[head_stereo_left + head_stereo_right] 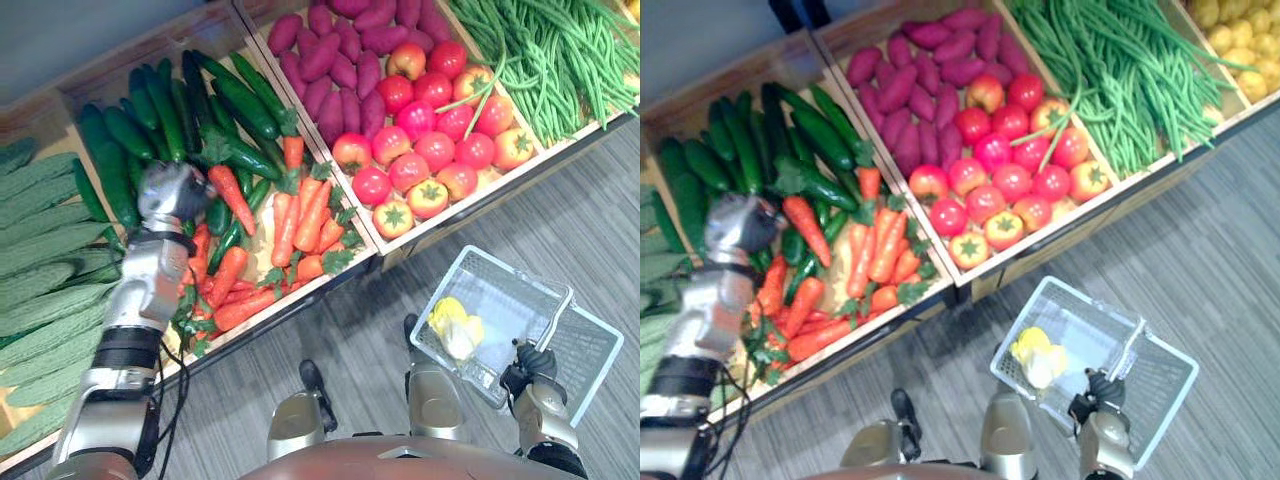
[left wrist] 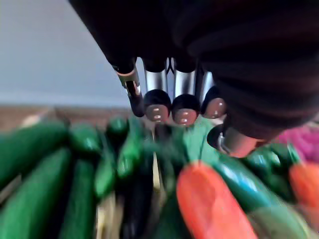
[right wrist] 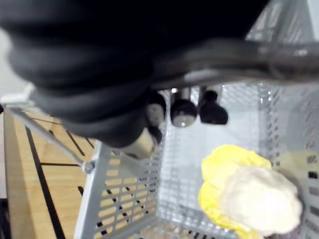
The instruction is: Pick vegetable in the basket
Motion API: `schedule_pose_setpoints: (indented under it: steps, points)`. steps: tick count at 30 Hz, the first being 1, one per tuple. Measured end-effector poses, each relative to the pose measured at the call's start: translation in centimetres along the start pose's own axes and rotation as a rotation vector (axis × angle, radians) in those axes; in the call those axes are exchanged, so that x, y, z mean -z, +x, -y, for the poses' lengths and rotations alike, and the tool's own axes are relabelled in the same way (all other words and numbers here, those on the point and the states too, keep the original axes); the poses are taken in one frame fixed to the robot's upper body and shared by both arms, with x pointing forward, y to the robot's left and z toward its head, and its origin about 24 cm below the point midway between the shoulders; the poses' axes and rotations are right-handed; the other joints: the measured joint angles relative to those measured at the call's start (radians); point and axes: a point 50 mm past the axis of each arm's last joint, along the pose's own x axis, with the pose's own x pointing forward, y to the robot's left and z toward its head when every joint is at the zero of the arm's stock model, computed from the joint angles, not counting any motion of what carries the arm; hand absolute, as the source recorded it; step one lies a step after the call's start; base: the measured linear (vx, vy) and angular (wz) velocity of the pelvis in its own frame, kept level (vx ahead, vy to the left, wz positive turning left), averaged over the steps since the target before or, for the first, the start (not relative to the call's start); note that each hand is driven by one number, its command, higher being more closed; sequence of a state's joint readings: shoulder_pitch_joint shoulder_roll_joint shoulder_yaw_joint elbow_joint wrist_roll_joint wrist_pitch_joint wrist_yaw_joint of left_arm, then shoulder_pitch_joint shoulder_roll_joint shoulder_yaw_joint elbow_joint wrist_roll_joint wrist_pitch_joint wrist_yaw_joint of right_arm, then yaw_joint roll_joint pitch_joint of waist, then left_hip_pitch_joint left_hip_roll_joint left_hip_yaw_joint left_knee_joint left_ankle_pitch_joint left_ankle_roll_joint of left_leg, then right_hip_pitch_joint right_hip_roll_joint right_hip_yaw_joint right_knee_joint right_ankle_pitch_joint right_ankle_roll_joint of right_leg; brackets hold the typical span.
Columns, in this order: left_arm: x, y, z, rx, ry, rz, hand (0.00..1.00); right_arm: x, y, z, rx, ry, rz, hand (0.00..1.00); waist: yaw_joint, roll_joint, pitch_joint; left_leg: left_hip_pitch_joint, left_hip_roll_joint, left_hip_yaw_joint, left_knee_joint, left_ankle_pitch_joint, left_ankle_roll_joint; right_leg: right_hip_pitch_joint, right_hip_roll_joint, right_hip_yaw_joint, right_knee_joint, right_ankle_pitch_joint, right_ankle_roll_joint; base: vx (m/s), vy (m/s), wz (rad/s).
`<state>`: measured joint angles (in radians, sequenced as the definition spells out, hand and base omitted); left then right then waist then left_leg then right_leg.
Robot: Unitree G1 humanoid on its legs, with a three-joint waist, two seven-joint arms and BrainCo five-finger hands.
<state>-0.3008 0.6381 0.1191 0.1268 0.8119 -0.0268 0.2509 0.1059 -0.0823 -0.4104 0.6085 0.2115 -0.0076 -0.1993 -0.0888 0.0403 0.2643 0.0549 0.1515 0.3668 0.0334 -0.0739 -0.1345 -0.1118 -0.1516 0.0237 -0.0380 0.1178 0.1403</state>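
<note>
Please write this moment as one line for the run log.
left hand: over carrots and cucumbers | right hand: curled round handle | basket: yellow vegetable inside

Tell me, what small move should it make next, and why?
Probably lower the left robot hand onto the carrot just beside it: that hand hovers empty, while the right robot hand holds the basket ready.

Green beans [image 1: 560, 50] cut off at edge — basket handle [image 3: 279, 57] partly under fingers [image 3: 183, 110]
</note>
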Motion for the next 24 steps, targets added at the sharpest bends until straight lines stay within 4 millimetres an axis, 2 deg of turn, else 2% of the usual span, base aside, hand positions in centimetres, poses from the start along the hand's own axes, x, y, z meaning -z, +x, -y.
schedule_pose_setpoints:
  steps: [3, 5, 7, 8, 10, 13, 18, 19, 24]
  points:
    - [-1.4, -0.6, 0.1, -0.033, -0.063, 0.030, 1.00, 0.9, -0.4, 0.2, 0.014, 0.017, -0.029, 1.00, 0.002, -0.004, -0.025, 0.021, -0.003, -0.001, -0.001, -0.001, 0.001, 0.024, -0.003, -0.001, -0.008, -0.001, -0.001, -0.02, -0.006, 0.00]
    - [-2.5, -1.3, 1.1, -0.016, -0.118, 0.044, 1.00, 1.4, -0.6, 0.4, 0.019, 0.016, -0.045, 1.00, 0.002, -0.005, -0.040, 0.037, -0.005, 0.001, -0.003, -0.007, 0.004, 0.043, -0.004, -0.001, -0.017, -0.006, -0.007, -0.07, -0.018, -0.03]
    - [-5.1, -2.3, 2.8, 0.039, -0.193, 0.109, 1.00, 2.1, -0.9, 1.1, 0.033, 0.007, -0.071, 1.00, 0.002, -0.006, -0.058, 0.047, -0.008, -0.002, -0.004, -0.010, 0.006, 0.053, -0.006, 0.000, -0.019, -0.006, -0.007, -0.10, -0.024, 0.00]
    - [-5.9, -2.5, 3.2, 0.053, -0.212, 0.128, 1.00, 2.2, -0.9, 1.2, 0.036, 0.005, -0.075, 1.00, 0.001, -0.006, -0.063, 0.047, -0.009, -0.001, -0.007, -0.010, 0.006, 0.053, -0.007, 0.001, -0.019, -0.008, -0.006, -0.14, -0.032, -0.05]
    - [-8.9, -3.5, 4.7, 0.112, -0.286, 0.218, 1.00, 2.2, -1.0, 1.3, 0.039, 0.006, -0.073, 1.00, -0.005, -0.009, -0.081, 0.052, -0.014, 0.008, -0.018, -0.012, 0.001, 0.050, -0.010, 0.013, -0.018, -0.010, -0.001, -0.12, -0.027, -0.13]
    - [-11.9, -4.8, 5.9, 0.172, -0.400, 0.291, 1.00, 1.5, -1.1, 1.0, 0.037, 0.016, -0.040, 1.00, -0.008, -0.006, -0.086, 0.074, -0.015, 0.044, -0.030, -0.012, 0.000, 0.035, -0.005, 0.051, -0.006, -0.010, -0.001, -0.05, -0.023, -0.35]
    - [-12.8, -6.1, 6.8, 0.229, -0.455, 0.292, 1.00, -0.2, -1.2, 0.8, 0.023, 0.024, 0.033, 1.00, -0.014, -0.006, -0.087, 0.120, -0.022, 0.130, -0.032, -0.012, 0.001, 0.005, 0.018, 0.131, 0.019, 0.004, 0.000, 0.02, -0.004, -0.54]
    - [-12.8, -6.0, 6.8, 0.230, -0.452, 0.291, 0.00, -0.4, -1.4, 1.0, 0.026, 0.023, 0.047, 1.00, -0.019, -0.008, -0.088, 0.122, -0.023, 0.136, -0.031, -0.014, 0.001, 0.006, 0.019, 0.136, 0.019, 0.005, 0.000, 0.01, -0.014, -0.19]
    - [-11.8, -6.1, 7.7, 0.261, -0.427, 0.245, 0.00, 0.1, -1.6, 1.5, 0.032, 0.014, 0.034, 1.00, -0.019, -0.020, -0.106, 0.133, -0.025, 0.132, -0.032, -0.018, 0.002, 0.021, 0.012, 0.129, 0.006, 0.007, 0.003, 0.00, -0.008, 0.01]
